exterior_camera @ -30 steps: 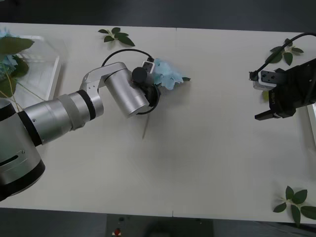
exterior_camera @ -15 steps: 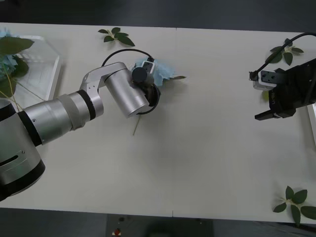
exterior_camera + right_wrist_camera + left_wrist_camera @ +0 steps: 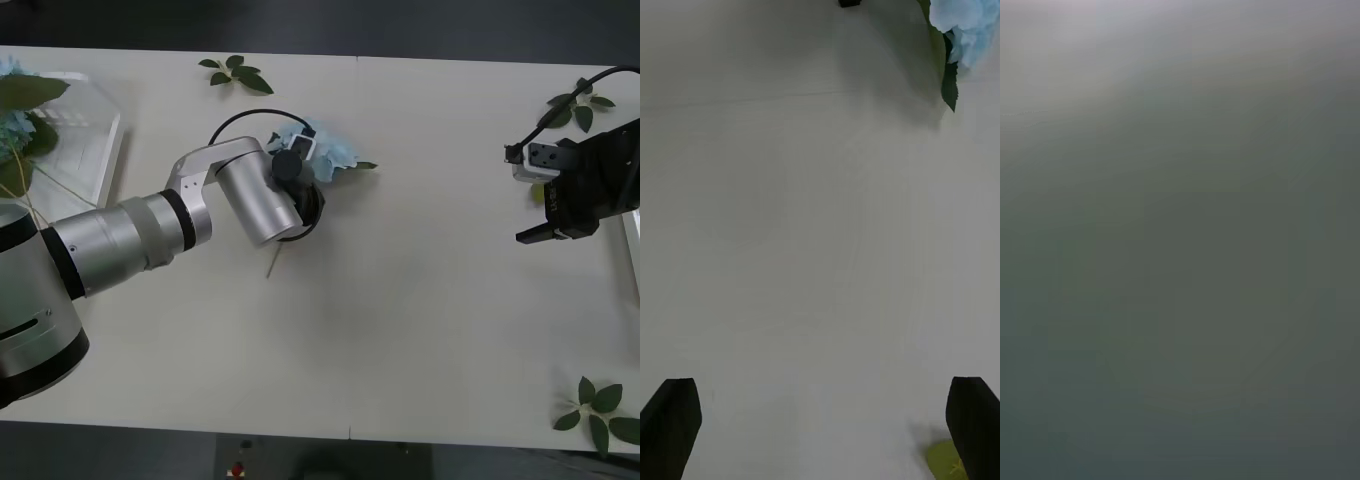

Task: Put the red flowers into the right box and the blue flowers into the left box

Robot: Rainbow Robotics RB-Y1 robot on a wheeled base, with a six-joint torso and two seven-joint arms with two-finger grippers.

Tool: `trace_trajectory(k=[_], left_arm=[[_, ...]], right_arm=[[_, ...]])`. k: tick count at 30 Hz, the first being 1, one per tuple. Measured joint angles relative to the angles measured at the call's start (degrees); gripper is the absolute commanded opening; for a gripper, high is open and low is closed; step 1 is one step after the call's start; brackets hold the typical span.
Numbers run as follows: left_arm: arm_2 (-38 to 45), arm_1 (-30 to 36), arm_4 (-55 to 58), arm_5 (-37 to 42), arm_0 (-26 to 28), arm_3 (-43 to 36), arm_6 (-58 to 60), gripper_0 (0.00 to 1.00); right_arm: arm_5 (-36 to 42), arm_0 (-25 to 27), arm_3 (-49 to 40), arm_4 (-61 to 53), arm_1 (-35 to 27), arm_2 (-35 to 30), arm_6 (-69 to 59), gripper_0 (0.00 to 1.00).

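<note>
- Front view: the left gripper (image 3: 300, 170) sits over a blue flower (image 3: 335, 155) mid-table, the bloom poking out past the wrist and its stem (image 3: 274, 262) trailing out below. I cannot tell how the fingers stand. More blue flowers (image 3: 15, 130) lie at the left box (image 3: 90, 150). The right gripper (image 3: 535, 232) hangs near the right edge.
- Right wrist view: the black fingers (image 3: 670, 424) are spread wide over bare table, holding nothing (a blue flower (image 3: 966, 26) lies well apart).
- Left wrist view: a grey blur.
</note>
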Motion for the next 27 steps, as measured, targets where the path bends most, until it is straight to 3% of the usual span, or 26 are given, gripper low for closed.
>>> trace_trajectory(k=[7, 8, 9, 10, 27], left_arm=[[-0.3, 0.0, -0.8, 0.0, 0.0, 0.0, 0.0, 0.88], [-0.3, 0.0, -0.8, 0.0, -0.1, 0.0, 0.0, 0.76], [-0.3, 0.0, -0.8, 0.0, -0.1, 0.0, 0.0, 0.41], [-0.3, 0.0, -0.8, 0.0, -0.1, 0.0, 0.0, 0.00], [-0.3, 0.0, -1.2, -0.1, -0.1, 0.0, 0.0, 0.00]], right_arm=[[0.0, 0.0, 0.0, 0.0, 0.0, 0.0, 0.0, 0.95], [0.0, 0.0, 0.0, 0.0, 0.0, 0.0, 0.0, 0.95], [0.0, 0.0, 0.0, 0.0, 0.0, 0.0, 0.0, 0.96], [0.0, 0.0, 0.0, 0.0, 0.0, 0.0, 0.0, 0.95], [0.0, 0.0, 0.0, 0.0, 0.0, 0.0, 0.0, 0.96]])
